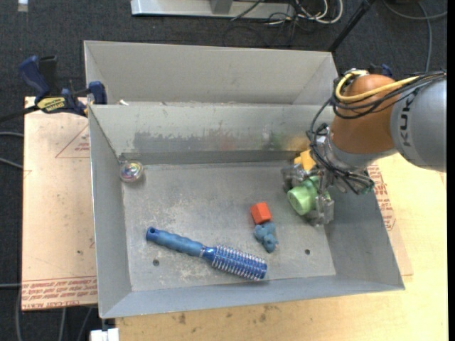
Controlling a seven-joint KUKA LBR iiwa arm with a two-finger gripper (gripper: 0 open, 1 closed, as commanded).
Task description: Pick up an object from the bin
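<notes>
Grey metal bin (213, 126), right side: tool (311, 197) clamps a pale green round thing (300, 200) just above the floor, so grasp looks made, lift-out remains; blue brush (213, 256) and orange block (261, 212) lie apart.

We reach in from the right with our grey rounded arm (425, 123), its orange wrist cover (362, 119) looped with yellow and black cables (350, 84); our metal two-finger gripper (311, 195) hangs below it, pointing down and left.

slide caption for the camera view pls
KUKA end effector beside a light green object at right of the bin; blue brush and orange block untouched
</notes>
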